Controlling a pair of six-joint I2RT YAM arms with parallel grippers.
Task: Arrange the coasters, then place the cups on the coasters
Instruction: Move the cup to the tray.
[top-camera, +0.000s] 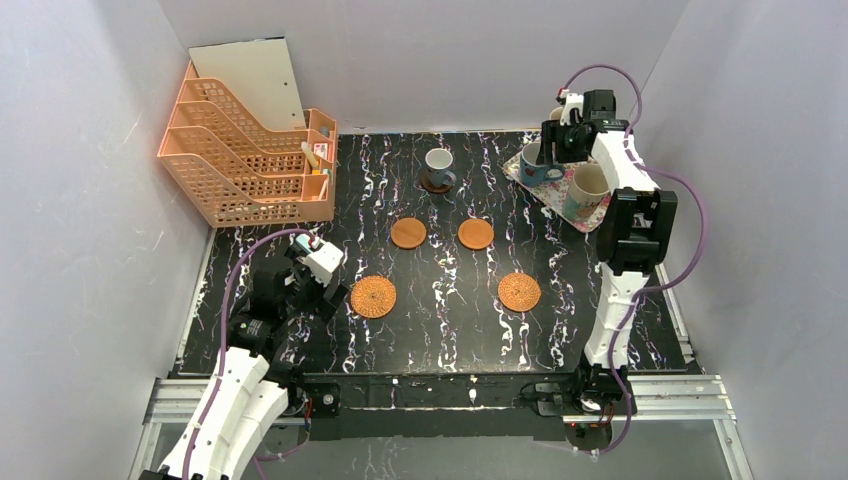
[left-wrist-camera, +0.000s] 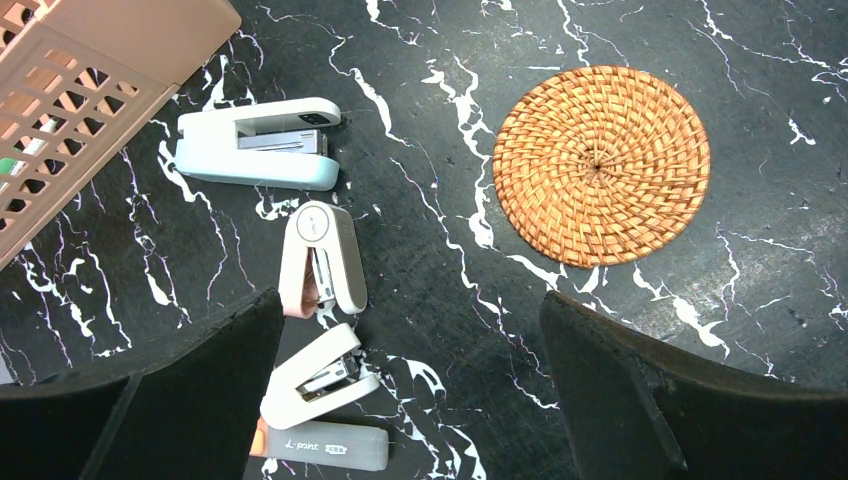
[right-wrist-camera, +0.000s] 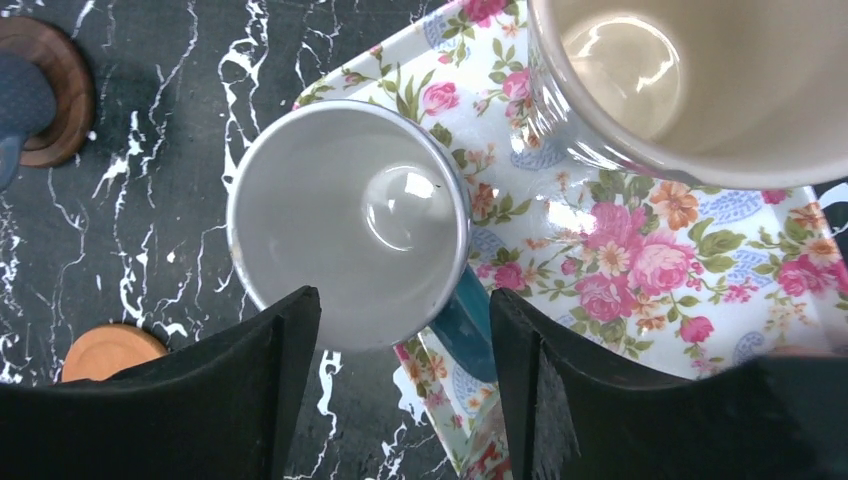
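Five coasters lie on the black marble table: two wicker (top-camera: 373, 297) (top-camera: 519, 292), two mid-brown wood (top-camera: 408, 233) (top-camera: 476, 234) and a dark brown one (top-camera: 434, 185) at the back. A blue cup (top-camera: 438, 163) stands on the dark one. On the floral tray (top-camera: 520, 165) stand another blue cup (top-camera: 535, 165) and a beige cup (top-camera: 588, 190). My right gripper (right-wrist-camera: 405, 330) hangs open over the tray's blue cup (right-wrist-camera: 350, 225), whose handle (right-wrist-camera: 465, 320) lies between the fingers. My left gripper (left-wrist-camera: 410, 340) is open and empty beside the left wicker coaster (left-wrist-camera: 600, 165).
An orange mesh file rack (top-camera: 245, 150) fills the back left corner. Three staplers (left-wrist-camera: 255, 150) (left-wrist-camera: 320, 260) (left-wrist-camera: 315, 375) and a grey box (left-wrist-camera: 330, 447) lie below my left gripper. White walls close in the table on three sides.
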